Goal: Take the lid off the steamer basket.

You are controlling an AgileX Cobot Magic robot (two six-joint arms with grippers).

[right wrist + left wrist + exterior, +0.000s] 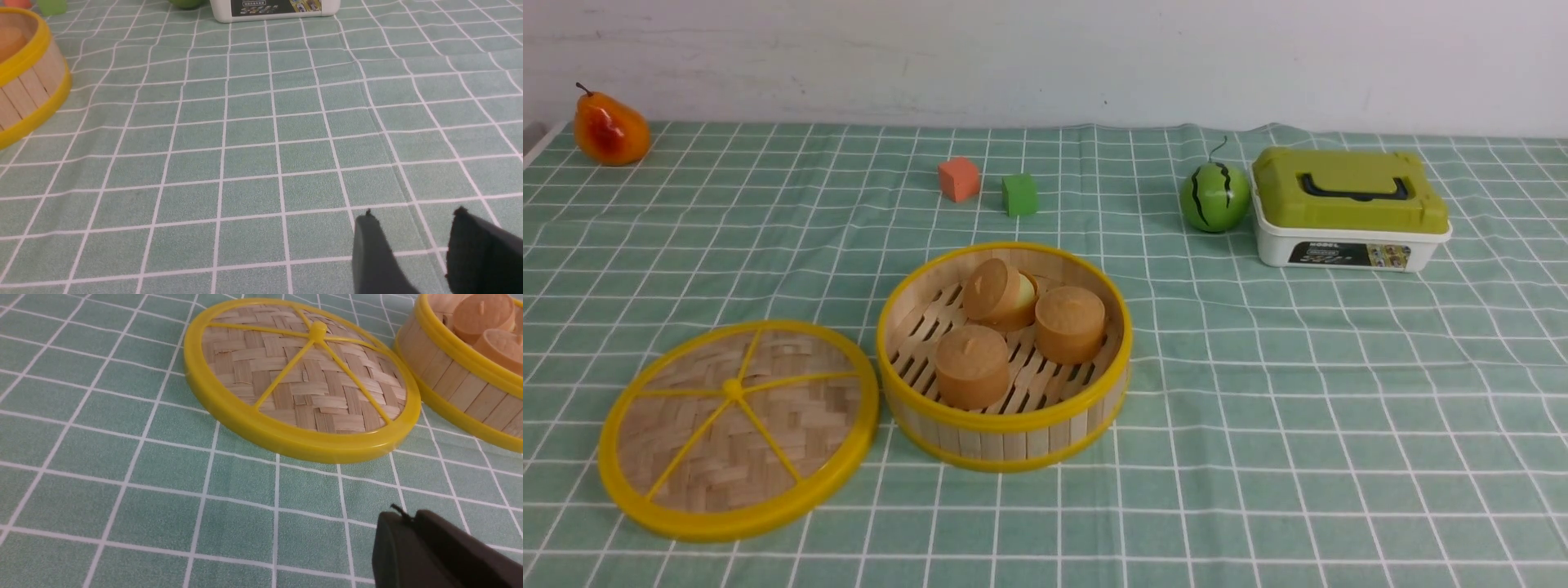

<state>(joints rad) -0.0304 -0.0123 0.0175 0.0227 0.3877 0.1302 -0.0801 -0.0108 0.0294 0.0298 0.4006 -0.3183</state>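
The lid lies flat on the surface just beside the steamer basket, so removal appears complete. Left hand pressed together, empty; right hand parted, empty.

- A green cloth with a white grid is seen covering the surface, with a shallow crease running along it.
- The two dark fingertips of the right gripper are seen parted above bare cloth, nothing held between them.
- Part of a round bamboo-slat steamer basket with yellow plastic rims is cut off at one edge.
- The lower part of a white plastic box with a printed label is seen far off, with a green rounded object just beside it.
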